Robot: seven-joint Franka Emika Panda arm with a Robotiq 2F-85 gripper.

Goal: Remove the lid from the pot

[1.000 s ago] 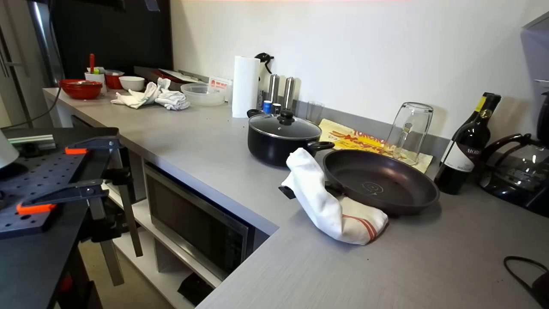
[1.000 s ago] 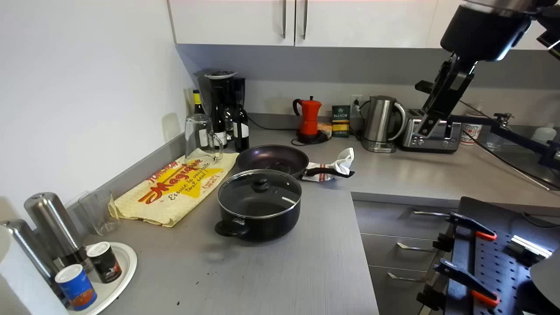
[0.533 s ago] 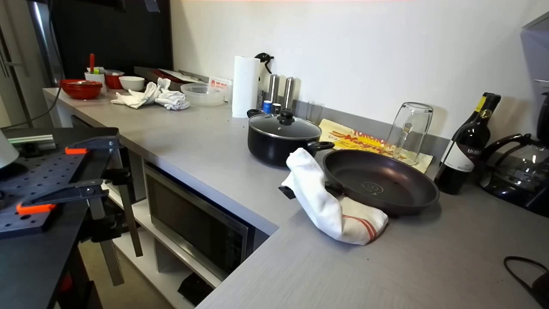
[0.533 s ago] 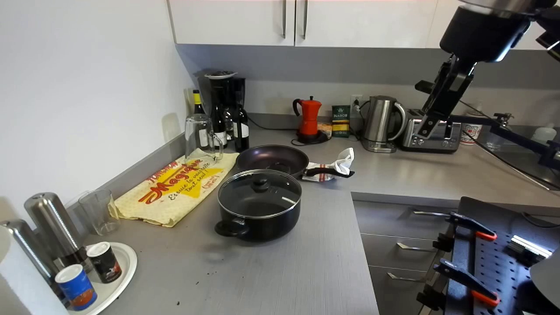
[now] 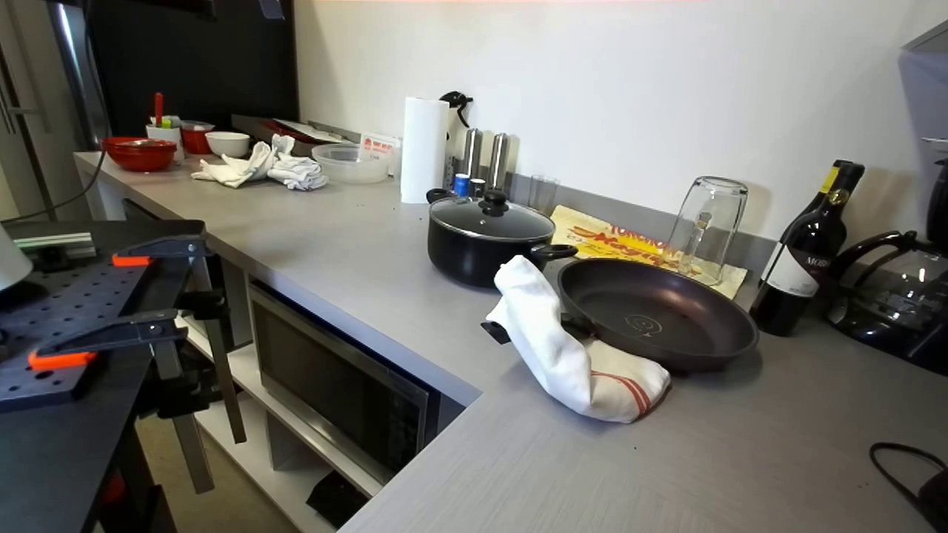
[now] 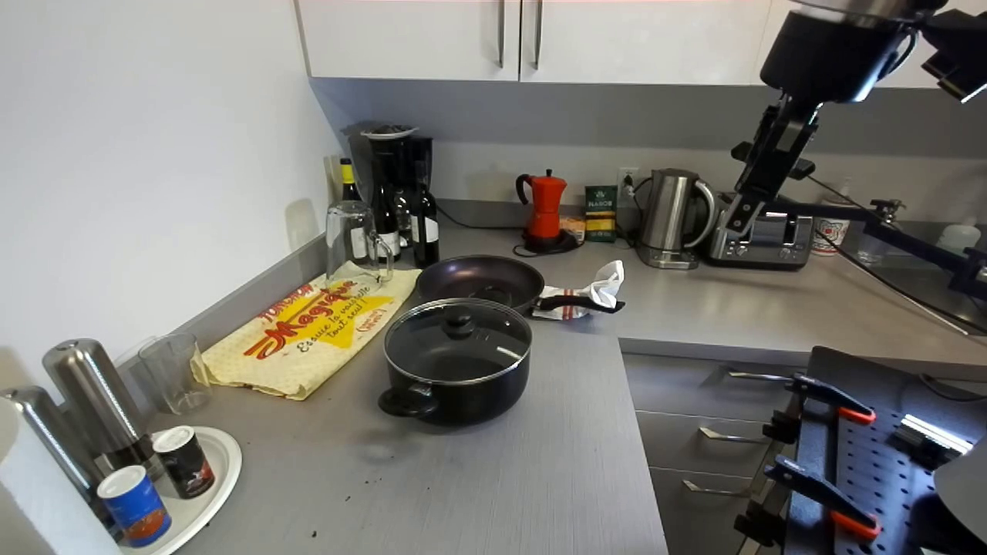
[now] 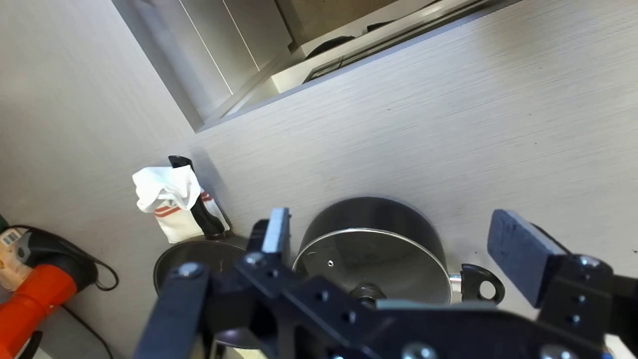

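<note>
Gripper (image 7: 397, 243), 2 fingers (image 7: 518, 255) spread wide, holding nothing — glass lid (image 6: 458, 351) on black pot (image 6: 472, 404), frying pan (image 5: 666, 314) beside

In an exterior view a dark frying pan (image 6: 472, 277) sits on the table (image 6: 540, 478), a red-striped white cloth (image 6: 605, 284) against its handle (image 6: 584, 304); to the left lies a yellow printed cloth (image 6: 308, 331), a glass mug (image 6: 344, 247) at its far end; at the near left a white plate (image 6: 225, 464) bears a blue can (image 6: 135, 507) and a black can (image 6: 183, 464); far off, left to right, stand wine bottles (image 6: 426, 230), a red coffee maker (image 6: 546, 206), a steel kettle (image 6: 665, 220) and a toaster (image 6: 763, 248)
</note>
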